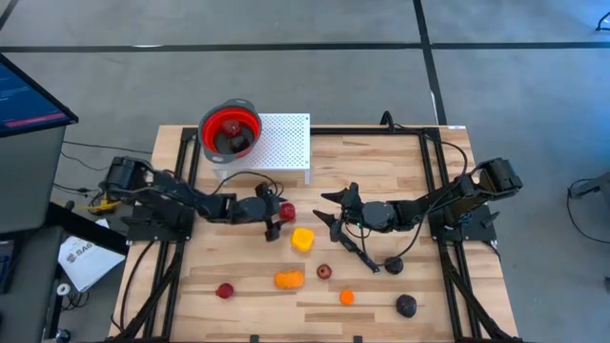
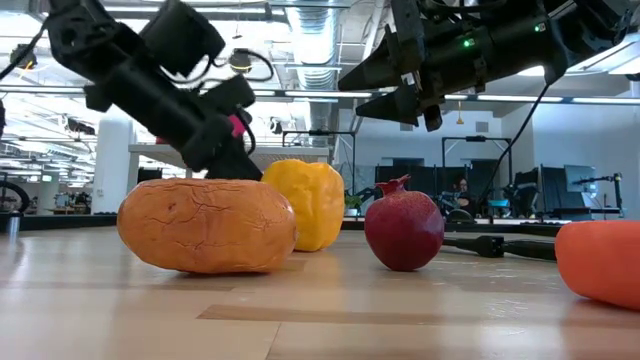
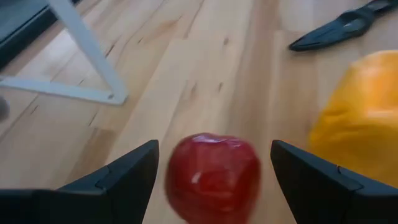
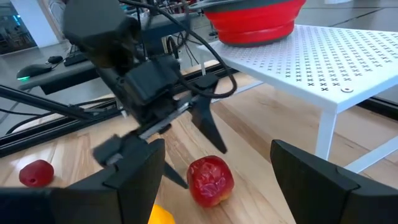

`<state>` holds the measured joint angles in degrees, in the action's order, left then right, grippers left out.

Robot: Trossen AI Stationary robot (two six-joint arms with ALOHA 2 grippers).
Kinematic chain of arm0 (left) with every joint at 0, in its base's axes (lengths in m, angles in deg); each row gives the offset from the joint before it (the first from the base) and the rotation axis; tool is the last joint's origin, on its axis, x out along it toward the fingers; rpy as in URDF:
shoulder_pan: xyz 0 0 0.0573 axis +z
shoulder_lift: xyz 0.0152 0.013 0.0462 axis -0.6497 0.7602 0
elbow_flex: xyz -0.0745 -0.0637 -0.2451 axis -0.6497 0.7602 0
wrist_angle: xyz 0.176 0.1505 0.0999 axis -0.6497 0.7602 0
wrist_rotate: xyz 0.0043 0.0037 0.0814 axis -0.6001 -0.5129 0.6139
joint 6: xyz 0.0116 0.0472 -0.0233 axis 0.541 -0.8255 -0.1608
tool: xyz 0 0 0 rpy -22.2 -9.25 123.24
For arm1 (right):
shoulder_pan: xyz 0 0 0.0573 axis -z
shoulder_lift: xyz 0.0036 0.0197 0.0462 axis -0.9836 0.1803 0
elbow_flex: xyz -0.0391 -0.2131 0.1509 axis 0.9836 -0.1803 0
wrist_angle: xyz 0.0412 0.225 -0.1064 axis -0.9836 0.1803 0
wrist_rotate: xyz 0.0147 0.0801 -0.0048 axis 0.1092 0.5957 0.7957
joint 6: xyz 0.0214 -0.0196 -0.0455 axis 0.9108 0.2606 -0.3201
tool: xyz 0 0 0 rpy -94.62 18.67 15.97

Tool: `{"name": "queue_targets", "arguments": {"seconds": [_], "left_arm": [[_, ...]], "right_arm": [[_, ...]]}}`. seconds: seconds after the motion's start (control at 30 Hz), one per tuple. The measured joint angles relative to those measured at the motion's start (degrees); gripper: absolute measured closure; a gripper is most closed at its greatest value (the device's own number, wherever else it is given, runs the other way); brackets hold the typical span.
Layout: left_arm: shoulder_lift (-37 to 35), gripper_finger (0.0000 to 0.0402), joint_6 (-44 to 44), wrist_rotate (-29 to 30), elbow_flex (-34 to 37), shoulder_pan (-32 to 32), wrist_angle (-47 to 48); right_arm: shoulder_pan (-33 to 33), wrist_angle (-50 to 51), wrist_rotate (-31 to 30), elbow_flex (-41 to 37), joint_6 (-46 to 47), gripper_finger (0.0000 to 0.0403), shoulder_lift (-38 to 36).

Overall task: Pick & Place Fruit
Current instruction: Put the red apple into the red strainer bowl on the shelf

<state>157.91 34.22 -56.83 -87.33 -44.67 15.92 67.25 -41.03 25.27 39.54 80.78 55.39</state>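
Note:
A red apple (image 3: pixel 213 177) rests on the wooden table (image 1: pixel 381 162) between the two fingers of my left gripper (image 3: pixel 214 149). That gripper is open, with a gap on each side of the apple. In the high view the apple (image 1: pixel 287 211) lies just in front of the white rack, with my left gripper (image 1: pixel 276 215) around it. My right gripper (image 1: pixel 324 208) hangs open above the table's middle and faces the apple, with nothing between its fingers. More fruit lies nearer: a yellow pepper (image 1: pixel 302 238), an orange piece (image 1: pixel 289 279), a dark red one (image 1: pixel 324 272).
A red colander (image 1: pixel 230 131) stands on a white perforated rack (image 1: pixel 286 143) at the back; a rack leg (image 3: pixel 93 56) is close to the apple. A black knife (image 1: pixel 357 250) lies under the right arm. A red fruit (image 1: pixel 225 291), a small orange (image 1: pixel 347 297) and a dark purple fruit (image 1: pixel 406 305) lie near the front.

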Motion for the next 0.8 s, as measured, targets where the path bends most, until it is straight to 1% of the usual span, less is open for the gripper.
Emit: {"name": "queue_targets", "arguments": {"seconds": [0.37, 0.67, 0.8], "left_arm": [[2.71, 0.0101, -0.11, -1.24, 0.00, 1.08, -0.95], [2.87, 0.0101, -0.11, -1.30, 0.00, 1.08, -1.02], [2.87, 0.0117, -0.12, -1.48, 0.00, 1.08, -1.04]], "right_arm": [[0.00, 0.02, 0.00, 0.00, -0.04, 0.0117, 0.00], [0.00, 0.02, 0.00, 0.00, -0.04, 0.0117, 0.00], [0.00, 0.02, 0.00, 0.00, -0.04, 0.0117, 0.00]]}}
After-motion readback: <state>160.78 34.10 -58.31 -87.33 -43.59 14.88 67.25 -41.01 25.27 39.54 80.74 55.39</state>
